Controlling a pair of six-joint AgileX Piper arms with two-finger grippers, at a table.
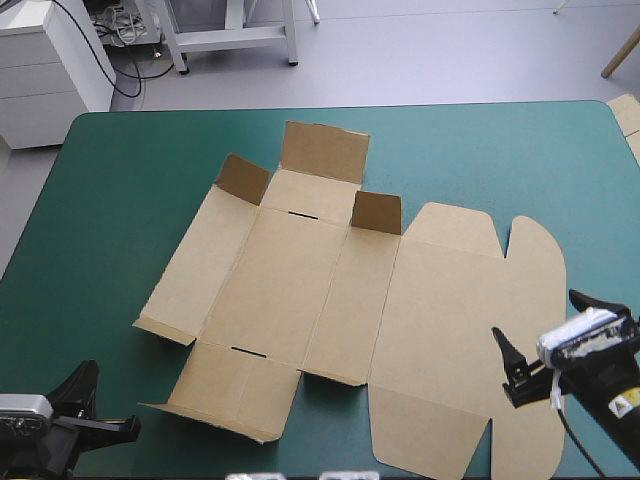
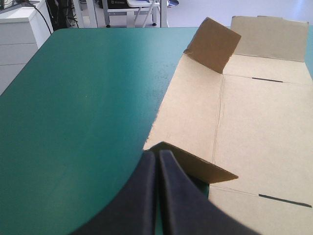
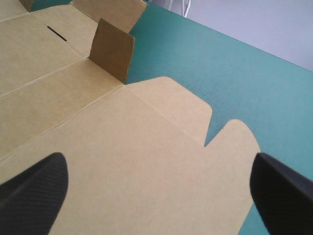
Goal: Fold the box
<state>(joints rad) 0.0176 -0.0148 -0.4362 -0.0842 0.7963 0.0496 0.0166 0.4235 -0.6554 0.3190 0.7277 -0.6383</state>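
**Unfolded box point(image 1: 330, 300) lies on the teal-green cover point(image 1: 130, 180), centre to right: sliding and stray creases are the risks.**

Your left gripper point(image 2: 156, 154) is closed to a point just beside the lifted tab point(image 2: 195, 166) at the box's near-left corner. In my judgement, a push there would skid the loose sheet rather than hinge a wall. Your right gripper point(image 3: 159, 161) hangs with its fingers wide apart over the lid panel point(image 1: 450, 330). A pinch there could crease the board off its score lines. Count: one box, two upright far tabs point(image 1: 243, 180), one raised far flap point(image 1: 325, 150), two slots point(image 1: 303, 214), two grippers.
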